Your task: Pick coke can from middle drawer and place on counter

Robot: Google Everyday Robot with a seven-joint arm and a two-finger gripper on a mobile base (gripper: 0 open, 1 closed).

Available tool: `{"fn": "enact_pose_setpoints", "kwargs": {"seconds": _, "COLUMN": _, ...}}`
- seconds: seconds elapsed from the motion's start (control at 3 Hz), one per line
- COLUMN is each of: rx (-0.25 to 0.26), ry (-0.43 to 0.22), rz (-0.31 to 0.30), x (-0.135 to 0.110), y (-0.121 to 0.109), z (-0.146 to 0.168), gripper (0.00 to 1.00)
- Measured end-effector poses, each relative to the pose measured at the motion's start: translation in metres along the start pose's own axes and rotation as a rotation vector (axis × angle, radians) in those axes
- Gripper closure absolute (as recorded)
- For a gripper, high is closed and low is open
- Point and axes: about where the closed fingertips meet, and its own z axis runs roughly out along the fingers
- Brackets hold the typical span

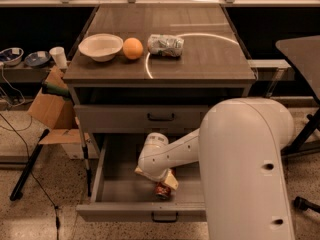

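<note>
The middle drawer [100,176] is pulled open below the counter [210,54]. The coke can [163,190], red, lies in the drawer's tray near the front panel. My white arm reaches down into the drawer from the right, and my gripper [165,180] sits right over the can, covering its upper part. Only the can's lower red end shows under the gripper.
On the counter stand a white bowl [101,46], an orange [132,48] and a pale silvery-green can [165,45] lying on its side. A closed drawer [115,118] sits above the open one. A cardboard box [50,111] and a black stand [27,164] are on the floor at left.
</note>
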Motion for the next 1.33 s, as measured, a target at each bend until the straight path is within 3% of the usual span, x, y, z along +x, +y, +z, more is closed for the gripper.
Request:
{"fn": "enact_pose_setpoints", "kwargs": {"seconds": 0.33, "rx": 0.01, "ry": -0.018, "rz": -0.012, "x": -0.002, "y": 0.0, "z": 0.011, "gripper": 0.18}}
{"fn": "enact_pose_setpoints", "kwargs": {"seconds": 0.67, "rx": 0.021, "ry": -0.031, "rz": -0.011, "x": -0.003, "y": 0.005, "z": 0.013, "gripper": 0.5}}
{"fn": "enact_pose_setpoints", "kwargs": {"seconds": 1.0, "rx": 0.027, "ry": -0.025, "rz": 0.02, "x": -0.001, "y": 0.012, "z": 0.001, "gripper": 0.73}}
{"fn": "enact_pose_setpoints", "kwargs": {"seconds": 1.33, "rx": 0.01, "ry": -0.014, "rz": 0.066, "x": -0.005, "y": 0.029, "z": -0.043, "gripper": 0.96}}
